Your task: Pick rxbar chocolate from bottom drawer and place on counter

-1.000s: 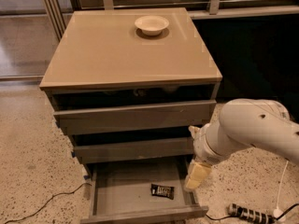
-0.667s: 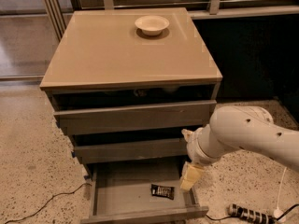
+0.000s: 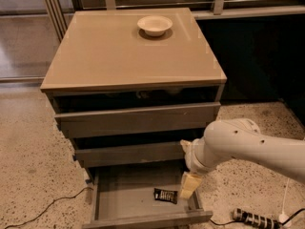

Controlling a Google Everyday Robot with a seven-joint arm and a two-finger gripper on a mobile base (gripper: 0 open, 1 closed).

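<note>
We see the gripper point(image 3: 189, 185) low in the pulled-out bottom drawer point(image 3: 123, 197) at its right edge, just beside the rxbar chocolate point(image 3: 165, 195) lying flat near the front-right corner, likely staging the grab; it's fully open.

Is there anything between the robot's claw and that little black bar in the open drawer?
Nothing: in the camera view only a short bare strip of the bottom drawer floor separates the gripper from the rxbar chocolate.

One high frontal view, angled down; end effector point(image 3: 189, 186) over bottom drawer point(image 3: 126, 197)
</note>
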